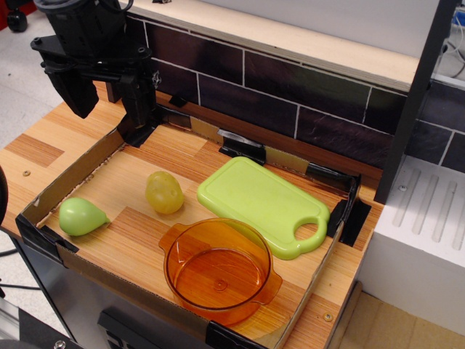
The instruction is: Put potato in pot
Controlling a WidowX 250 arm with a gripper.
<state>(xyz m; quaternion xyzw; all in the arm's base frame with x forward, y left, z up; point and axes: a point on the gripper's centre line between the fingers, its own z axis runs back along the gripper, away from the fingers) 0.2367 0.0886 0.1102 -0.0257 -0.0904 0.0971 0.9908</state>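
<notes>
The potato (164, 192) is a pale yellow-green oval toy lying on the wooden tray floor, left of centre. The pot (220, 270) is a transparent orange round pot with two small handles, standing empty at the front of the tray, just right of and below the potato. My gripper (109, 98) is black and hangs high at the back left corner, well above and behind the potato. Its two fingers stand apart with nothing between them.
A brighter green pear-shaped toy (82, 217) lies at the left of the tray. A lime-green cutting board (265, 206) lies flat behind the pot. Low cardboard walls (69, 179) ring the tray. A dark tiled wall (290, 94) stands behind.
</notes>
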